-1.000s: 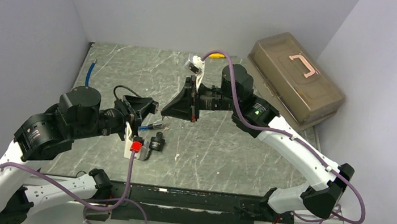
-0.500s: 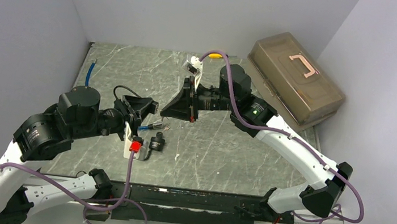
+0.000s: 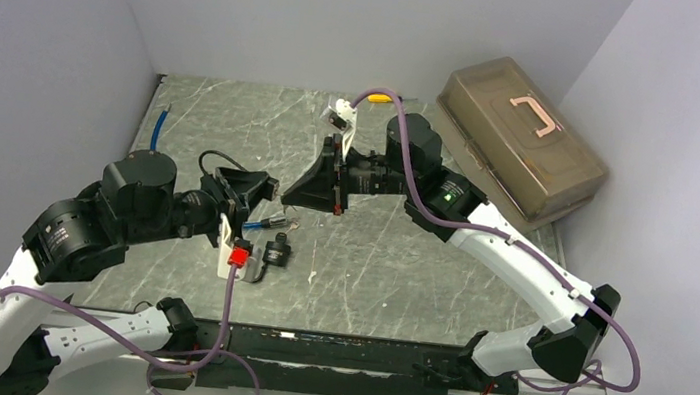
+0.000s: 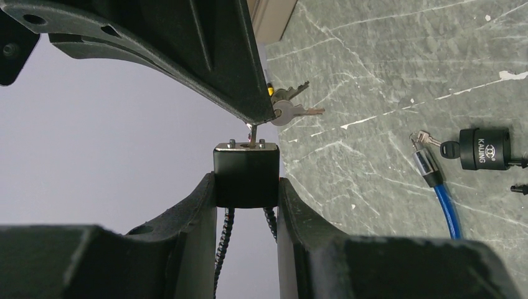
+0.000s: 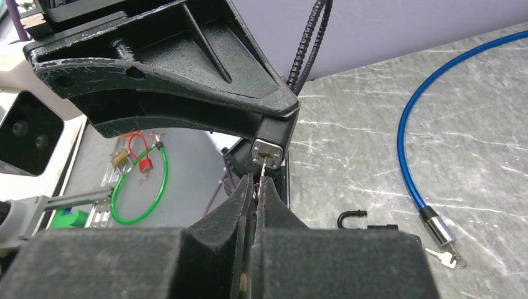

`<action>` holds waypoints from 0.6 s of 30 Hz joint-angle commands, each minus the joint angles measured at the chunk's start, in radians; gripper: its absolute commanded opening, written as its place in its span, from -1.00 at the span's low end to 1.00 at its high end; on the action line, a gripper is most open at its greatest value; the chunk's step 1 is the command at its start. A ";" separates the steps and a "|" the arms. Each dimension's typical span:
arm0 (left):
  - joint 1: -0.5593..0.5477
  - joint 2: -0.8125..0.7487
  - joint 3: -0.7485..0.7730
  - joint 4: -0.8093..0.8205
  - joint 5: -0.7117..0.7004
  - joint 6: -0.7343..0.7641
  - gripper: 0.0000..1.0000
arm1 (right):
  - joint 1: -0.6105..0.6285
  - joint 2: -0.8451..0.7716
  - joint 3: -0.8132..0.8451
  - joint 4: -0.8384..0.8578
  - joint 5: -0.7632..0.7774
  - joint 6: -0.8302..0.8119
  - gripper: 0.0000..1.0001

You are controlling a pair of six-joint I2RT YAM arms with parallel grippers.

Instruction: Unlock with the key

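Black padlock (image 4: 245, 169) tight in left gripper (image 4: 246, 184); key (image 5: 266, 167) (pinched, right gripper (image 5: 256, 184)) at keyhole (image 5: 268, 151).

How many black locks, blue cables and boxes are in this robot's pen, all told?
Black locks: 2, the held lock and the loose lock
Blue cable: 1
Toolbox: 1
Total: 4
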 commanded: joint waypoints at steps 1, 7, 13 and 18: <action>0.000 0.010 0.038 0.053 0.027 -0.013 -1.00 | 0.022 0.027 0.035 0.043 0.025 -0.011 -1.00; -0.017 0.017 0.038 0.025 0.042 -0.002 -1.00 | 0.032 0.030 0.041 0.025 0.041 -0.025 -1.00; -0.059 0.032 0.030 0.007 0.019 0.041 -1.00 | 0.034 0.027 0.033 0.046 0.027 -0.012 -1.00; -0.087 0.034 0.020 0.016 -0.007 0.066 -1.00 | 0.033 0.026 0.010 0.069 0.012 0.007 -1.00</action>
